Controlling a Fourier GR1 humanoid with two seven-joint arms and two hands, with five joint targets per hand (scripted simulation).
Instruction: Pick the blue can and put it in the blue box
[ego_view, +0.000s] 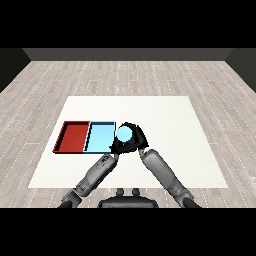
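My right hand (134, 134) is curled round the blue can (124, 133), black fingers wrapping its far and right sides; I see the can's pale, round top facing up at me. It sits just right of the light blue tray (100, 138), at that tray's right edge, and I cannot tell whether it is lifted or touching the surface. My left hand (116, 148) is tucked just under the can on the near side; its fingers are lost against the other hand, so I cannot tell how they are set. Both forearms are smooth grey cylinders meeting in a V.

The light blue tray is a shallow rectangle with a dark rim; the red tray (72, 136), the same shape, lies touching it on the left. They rest on a flat white surface (165, 130), matte and square-edged. Around it runs a floor (130, 77) of pale grey wood planks, with a dark wall beyond.
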